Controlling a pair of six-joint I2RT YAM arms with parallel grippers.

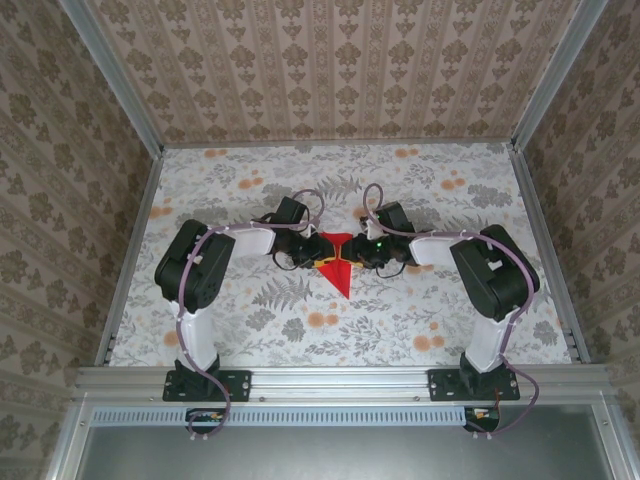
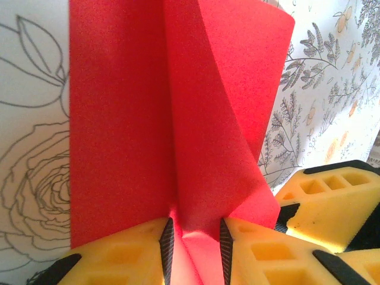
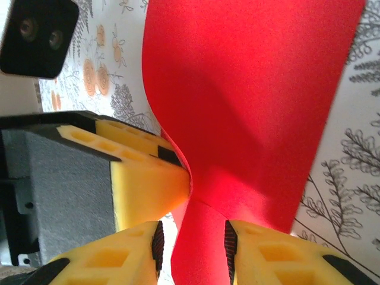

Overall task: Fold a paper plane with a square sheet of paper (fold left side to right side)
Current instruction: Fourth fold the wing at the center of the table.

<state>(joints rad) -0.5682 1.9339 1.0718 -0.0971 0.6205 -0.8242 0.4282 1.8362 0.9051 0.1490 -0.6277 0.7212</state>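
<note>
The left gripper stood with its jaws narrowly parted astride a raised crease of the thin, bright red, folded paper sheet; whether it pinched the crease could not be told. The right gripper faced it, partly open, and the sheet ran between its fingertips and on beyond them.
</note>
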